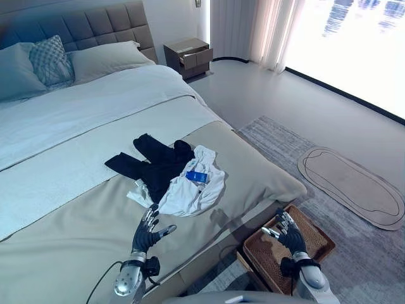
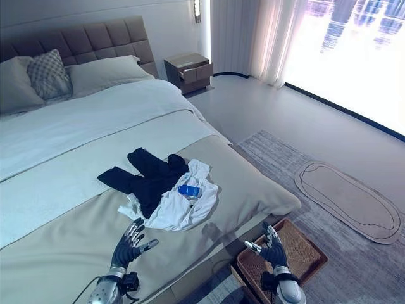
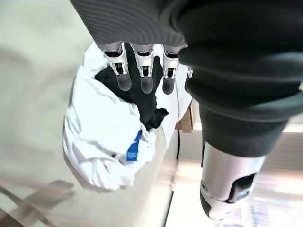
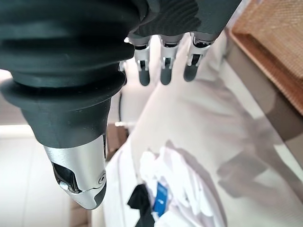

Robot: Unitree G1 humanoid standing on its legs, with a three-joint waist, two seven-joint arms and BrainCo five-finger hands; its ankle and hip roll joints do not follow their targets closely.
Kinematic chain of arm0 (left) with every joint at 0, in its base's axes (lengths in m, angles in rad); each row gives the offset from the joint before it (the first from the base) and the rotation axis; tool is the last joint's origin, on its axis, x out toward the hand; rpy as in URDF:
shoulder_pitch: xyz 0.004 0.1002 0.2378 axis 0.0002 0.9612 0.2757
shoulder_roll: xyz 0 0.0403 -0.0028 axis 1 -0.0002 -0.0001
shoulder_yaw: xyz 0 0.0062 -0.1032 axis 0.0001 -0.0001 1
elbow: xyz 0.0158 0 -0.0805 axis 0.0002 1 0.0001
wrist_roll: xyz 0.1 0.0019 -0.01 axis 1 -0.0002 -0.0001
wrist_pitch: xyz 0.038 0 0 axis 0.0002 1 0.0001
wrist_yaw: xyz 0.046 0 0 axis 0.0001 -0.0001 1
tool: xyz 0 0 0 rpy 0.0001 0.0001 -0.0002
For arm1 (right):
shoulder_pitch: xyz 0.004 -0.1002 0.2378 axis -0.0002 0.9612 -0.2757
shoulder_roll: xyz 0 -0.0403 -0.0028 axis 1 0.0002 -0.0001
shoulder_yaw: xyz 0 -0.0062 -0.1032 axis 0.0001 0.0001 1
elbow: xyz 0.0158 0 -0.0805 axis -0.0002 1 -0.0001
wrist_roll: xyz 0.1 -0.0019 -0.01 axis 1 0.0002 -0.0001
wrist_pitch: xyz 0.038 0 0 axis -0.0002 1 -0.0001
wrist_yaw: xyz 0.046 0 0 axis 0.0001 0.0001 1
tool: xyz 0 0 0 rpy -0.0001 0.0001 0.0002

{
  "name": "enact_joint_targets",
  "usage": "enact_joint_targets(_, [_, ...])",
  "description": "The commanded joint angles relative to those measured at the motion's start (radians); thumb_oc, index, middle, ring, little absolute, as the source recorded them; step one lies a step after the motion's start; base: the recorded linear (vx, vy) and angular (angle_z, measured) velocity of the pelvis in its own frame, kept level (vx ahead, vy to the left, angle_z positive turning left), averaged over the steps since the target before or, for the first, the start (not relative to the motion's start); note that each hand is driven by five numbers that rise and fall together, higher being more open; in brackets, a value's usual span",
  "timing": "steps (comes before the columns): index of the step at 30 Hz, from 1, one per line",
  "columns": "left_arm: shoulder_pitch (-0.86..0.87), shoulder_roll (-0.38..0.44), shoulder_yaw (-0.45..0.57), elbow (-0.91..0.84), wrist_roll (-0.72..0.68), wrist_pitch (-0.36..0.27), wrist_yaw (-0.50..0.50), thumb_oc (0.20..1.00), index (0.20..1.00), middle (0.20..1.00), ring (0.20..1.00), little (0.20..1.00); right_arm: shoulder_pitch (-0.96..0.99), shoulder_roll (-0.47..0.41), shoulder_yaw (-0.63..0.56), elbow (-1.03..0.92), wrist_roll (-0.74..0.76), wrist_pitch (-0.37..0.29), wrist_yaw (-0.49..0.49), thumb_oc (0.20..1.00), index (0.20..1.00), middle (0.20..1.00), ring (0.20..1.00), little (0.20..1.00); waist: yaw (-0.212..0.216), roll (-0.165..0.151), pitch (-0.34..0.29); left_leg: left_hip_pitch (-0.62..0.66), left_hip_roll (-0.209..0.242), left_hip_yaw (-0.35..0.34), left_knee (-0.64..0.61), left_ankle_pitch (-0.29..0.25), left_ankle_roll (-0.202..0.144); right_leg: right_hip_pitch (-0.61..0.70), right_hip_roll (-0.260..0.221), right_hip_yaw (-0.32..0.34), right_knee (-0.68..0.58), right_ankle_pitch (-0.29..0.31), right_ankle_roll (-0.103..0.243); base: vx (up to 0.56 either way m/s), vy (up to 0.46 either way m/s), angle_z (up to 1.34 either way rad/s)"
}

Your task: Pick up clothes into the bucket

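Nearest: two robot hands, both empty. Left hand (image 1: pixel 147 233) over the foot of the bed, fingers spread and fairly straight, thumb out to the side, clear of the cloth. Right hand (image 1: pixel 288 232) beyond the bed's corner, above the basket, fingers loosely extended, holding nothing.

One woven wicker basket (image 1: pixel 319 239), brown and rectangular, on the floor against the foot corner of the bed; nothing seen in the part that shows.

Clothes: two garments in one heap on the tan bed cover (image 1: pixel 76 240), just past the left hand. One white garment (image 1: pixel 190 193), crumpled, with a blue label (image 1: pixel 197 176) on top. One black garment (image 1: pixel 155 163), spread out, lying partly under the white one and reaching further up the bed. Both are on the bed, not in the basket.

Surface: large bed, tan cover over the foot half, white sheet (image 1: pixel 76 114) beyond. Three pillows at the head: two plain, one patterned cushion (image 1: pixel 49 60). Grey tufted headboard (image 1: pixel 95 26).

Room: one grey rug (image 1: pixel 354 253) beside the bed with one oval beige mat (image 1: pixel 351 185) on it; one bedside cabinet (image 1: pixel 189 57), drawer ajar; pale curtains (image 1: pixel 259 31) at a bright window.
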Motion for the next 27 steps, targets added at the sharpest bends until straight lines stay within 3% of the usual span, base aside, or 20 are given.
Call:
enact_joint_targets(1, [-0.08, 0.076, 0.044, -0.081, 0.109, -0.078, 0.079, 1.0, 1.0, 1.0, 1.0, 1.0, -0.082, 0.001, -0.013, -0.063, -0.018, -0.046, -0.011, 1.0, 1.0, 1.0, 1.0, 1.0, -0.003, -0.073, 0.066, -0.049, -0.019, -0.021, 0.052, -0.034, -0.003, -0.03, -0.059, 0.058, 0.007, 0.035, 0.05, -0.08, 0.027, -0.15])
enact_joint_targets(11, [-0.343, 0.15, 0.047, -0.031, 0.326, -0.072, 0.304, 1.0, 1.0, 1.0, 1.0, 1.0, -0.239, -0.037, 0.016, -0.107, -0.03, -0.064, -0.045, 1.0, 1.0, 1.0, 1.0, 1.0, -0.021, -0.09, 0.17, -0.311, -0.043, 0.013, 0.246, -0.082, 0.006, -0.237, -0.104, 0.095, 0.046, 0.092, 0.063, -0.11, 0.071, -0.13])
enact_joint_targets(15, [-0.514, 0.164, 0.039, 0.082, 0.391, -0.019, 0.428, 1.0, 1.0, 1.0, 1.0, 1.0, -0.312, -0.053, 0.037, -0.136, -0.026, -0.066, -0.067, 1.0, 1.0, 1.0, 1.0, 1.0, -0.046, -0.09, 0.2, -0.424, -0.053, 0.031, 0.309, -0.094, 0.012, -0.35, -0.131, 0.118, 0.091, 0.101, 0.068, -0.06, 0.125, -0.12])
enact_joint_targets(21, [-0.657, 0.196, 0.038, 0.188, 0.431, 0.027, 0.509, 1.0, 1.0, 1.0, 1.0, 1.0, -0.373, -0.079, 0.033, -0.156, -0.03, -0.072, -0.092, 1.0, 1.0, 1.0, 1.0, 1.0, -0.078, -0.092, 0.243, -0.539, -0.061, 0.045, 0.387, -0.116, 0.015, -0.47, -0.148, 0.141, 0.148, 0.108, 0.072, -0.07, 0.099, -0.05])
enact_joint_targets(27, [-0.826, 0.312, 0.006, 0.288, 0.526, 0.101, 0.565, 1.0, 1.0, 1.0, 1.0, 1.0, -0.408, -0.113, 0.008, -0.158, -0.015, -0.087, -0.101, 1.0, 1.0, 1.0, 1.0, 1.0, -0.108, -0.086, 0.273, -0.681, -0.053, 0.041, 0.498, -0.154, 0.018, -0.62, -0.156, 0.167, 0.256, 0.077, 0.067, -0.05, 0.053, -0.1])
